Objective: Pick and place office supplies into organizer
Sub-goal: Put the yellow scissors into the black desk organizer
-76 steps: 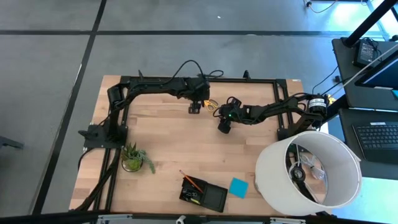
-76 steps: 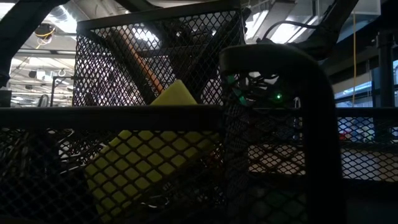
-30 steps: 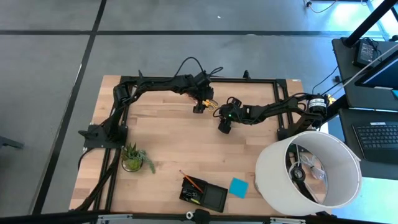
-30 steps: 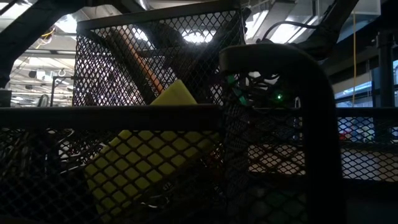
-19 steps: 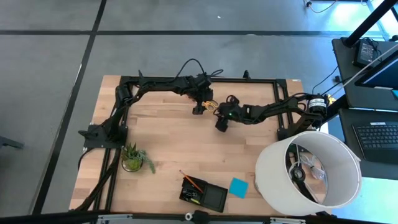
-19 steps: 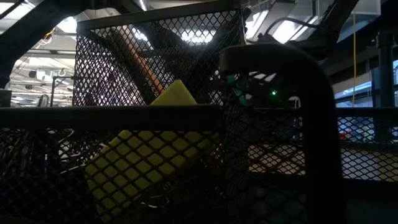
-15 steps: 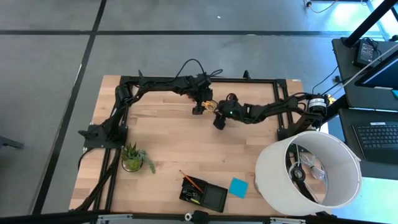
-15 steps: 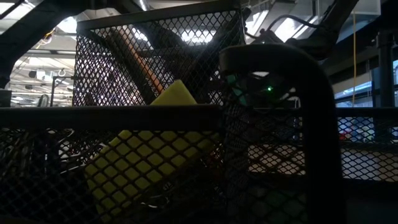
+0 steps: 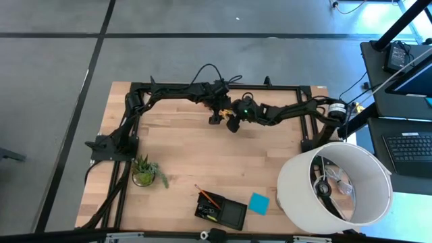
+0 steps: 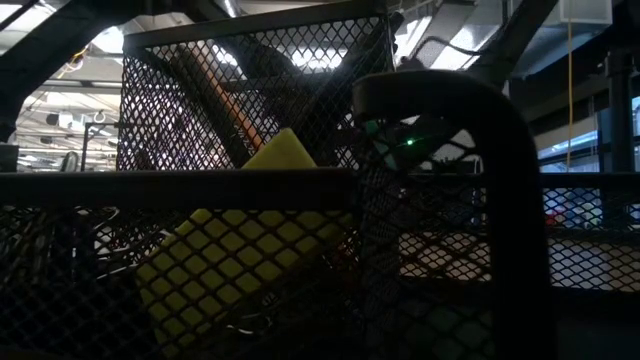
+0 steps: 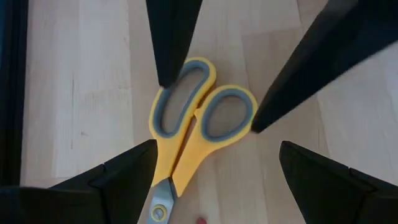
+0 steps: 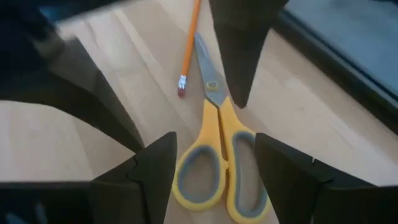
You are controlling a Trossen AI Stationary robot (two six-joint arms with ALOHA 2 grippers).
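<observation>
Left wrist view — both grippers' jaws spread around yellow-handled scissors (image 11: 193,121).

pale wood table (image 11: 93,93), black mesh organizer (image 10: 250,100)

Both arms reached to the far middle of the table, their grippers nearly meeting. The left gripper (image 9: 214,116) pointed down with its fingers (image 11: 118,177) spread wide. The right gripper (image 9: 233,124) came in from the right, tilted downward, its fingers (image 12: 149,171) likewise spread apart just beside the left's.
</observation>
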